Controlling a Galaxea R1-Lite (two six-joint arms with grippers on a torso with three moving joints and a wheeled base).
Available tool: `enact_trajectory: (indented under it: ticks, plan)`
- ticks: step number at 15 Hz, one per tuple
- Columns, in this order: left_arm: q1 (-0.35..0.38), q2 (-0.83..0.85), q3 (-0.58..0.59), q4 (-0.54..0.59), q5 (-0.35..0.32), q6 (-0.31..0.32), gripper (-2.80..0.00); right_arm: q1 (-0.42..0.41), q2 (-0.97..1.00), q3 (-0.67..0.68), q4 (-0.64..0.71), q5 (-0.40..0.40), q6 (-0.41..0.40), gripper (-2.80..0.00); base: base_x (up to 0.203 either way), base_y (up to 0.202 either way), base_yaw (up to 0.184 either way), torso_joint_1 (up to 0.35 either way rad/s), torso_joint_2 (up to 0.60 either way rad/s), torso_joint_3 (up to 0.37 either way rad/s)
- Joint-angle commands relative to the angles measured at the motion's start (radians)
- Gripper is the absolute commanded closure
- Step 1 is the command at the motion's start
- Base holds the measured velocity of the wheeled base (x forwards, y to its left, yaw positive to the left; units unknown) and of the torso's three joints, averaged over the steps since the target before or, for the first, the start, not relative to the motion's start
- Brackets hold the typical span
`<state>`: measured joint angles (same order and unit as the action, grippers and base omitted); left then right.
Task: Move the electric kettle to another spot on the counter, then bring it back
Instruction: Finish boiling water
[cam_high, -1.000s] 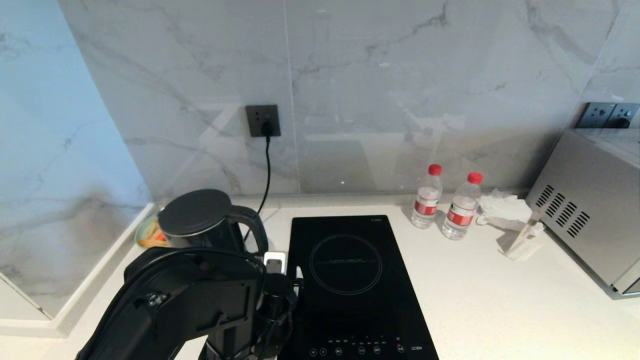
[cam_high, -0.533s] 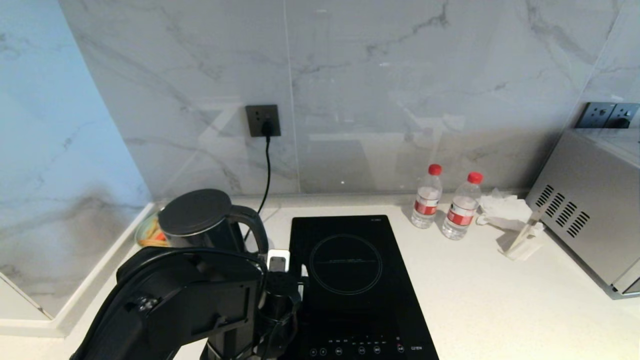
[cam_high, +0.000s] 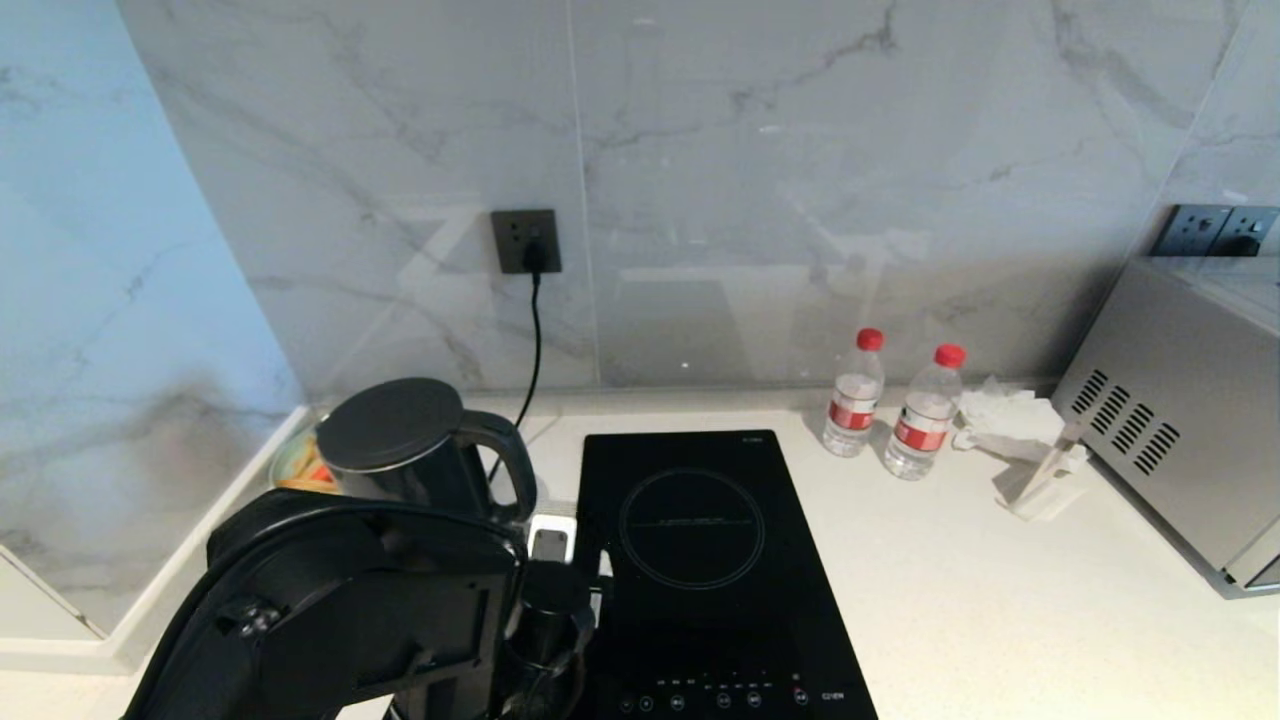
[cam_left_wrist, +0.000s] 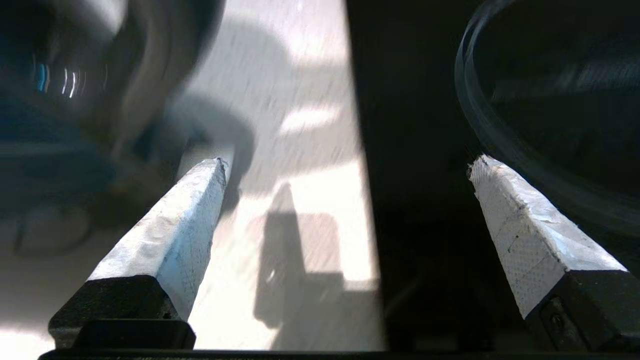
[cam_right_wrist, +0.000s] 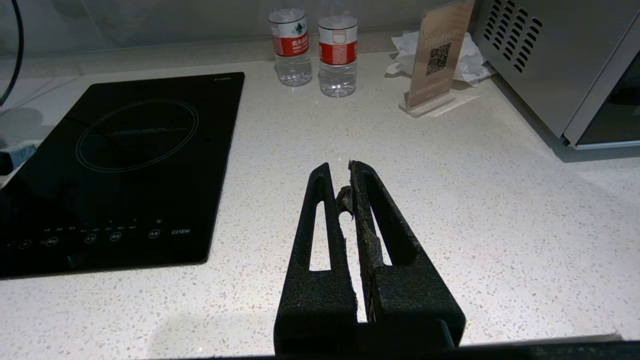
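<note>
Where the white speckled tabletop (cam_high: 1000, 610) turns its corner at the robot's left, the electric kettle (cam_high: 410, 445) stands upright by the marble wall, its flat grey lid on and its loop handle turned toward the induction hob (cam_high: 700, 560); a cord (cam_high: 533, 340) runs down from the wall socket (cam_high: 525, 241) behind it, and part of a dish holding something orange (cam_high: 298, 465) shows at its far left side. The left arm fills the lower left of the head view, in front of the kettle; the left end effector (cam_left_wrist: 345, 172) hangs low over the tabletop with its two white-padded fingers (cam_left_wrist: 185, 215) spread wide and nothing between them; in the left wrist view one finger lies beside the kettle's blurred dark body and the other over the hob's black glass, but whether that finger touches the kettle cannot be told. The right end effector (cam_right_wrist: 342, 180) hovers over bare tabletop to the right of the hob, its black fingers pressed together and holding nothing. Two water bottles with red caps (cam_high: 890, 410) stand near the back wall, beside crumpled tissue (cam_high: 1000, 415) and a small sign holder (cam_high: 1045, 480); a steel microwave oven (cam_high: 1180, 410) sits at the far right.
</note>
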<state>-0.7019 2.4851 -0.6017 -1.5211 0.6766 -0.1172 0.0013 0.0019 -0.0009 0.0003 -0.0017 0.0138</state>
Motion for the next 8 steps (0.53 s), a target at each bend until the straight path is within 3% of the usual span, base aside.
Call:
enact_trajectory:
  ticks: [1, 8]
  plan:
    - [-0.009, -0.003, 0.054, -0.009, -0.014, -0.002, -2.8, 0.0, 0.0, -0.001, 0.0, 0.0, 0.0, 0.0, 0.0, 0.0, 0.0, 0.0, 0.0, 0.0]
    - [-0.013, 0.051, 0.033, -0.009, -0.04, 0.006, -2.8, 0.0, 0.0, 0.0, 0.0, 0.0, 0.0, 0.0, 0.0, 0.0, 0.0, 0.0, 0.0, 0.0]
